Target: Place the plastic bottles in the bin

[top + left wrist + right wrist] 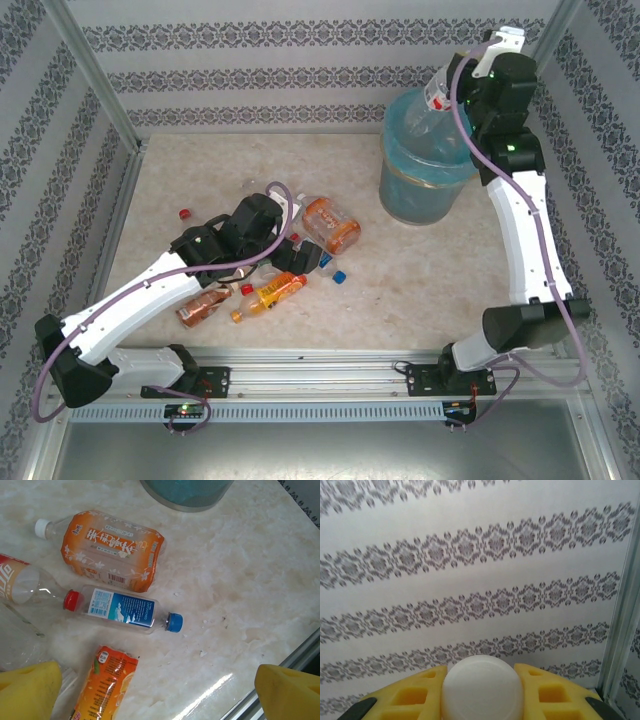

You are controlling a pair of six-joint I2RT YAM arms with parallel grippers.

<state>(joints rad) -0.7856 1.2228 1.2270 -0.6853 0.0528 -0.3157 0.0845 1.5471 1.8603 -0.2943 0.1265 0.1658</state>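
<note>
Clear plastic bottle (437, 118) hanging over the bin (412, 205) at the far right of the table (420, 285), white cap (482, 685) clamped between the yellow pads of the right gripper (481, 707). Left gripper (160, 695) spread wide, empty, well above loose bottles: a blue-labelled bottle (122, 610), an orange-labelled bottle (112, 550) just beyond, an orange juice bottle (105, 685) nearest. Likely risks: release off-centre, clipping the rim and bouncing out onto the table; round bottles lying close together, apt to roll or nudge neighbours as the left pads close.

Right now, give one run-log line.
left gripper: open, above lying plastic bottles | right gripper: shut on clear plastic bottle, over round teal bin
</note>
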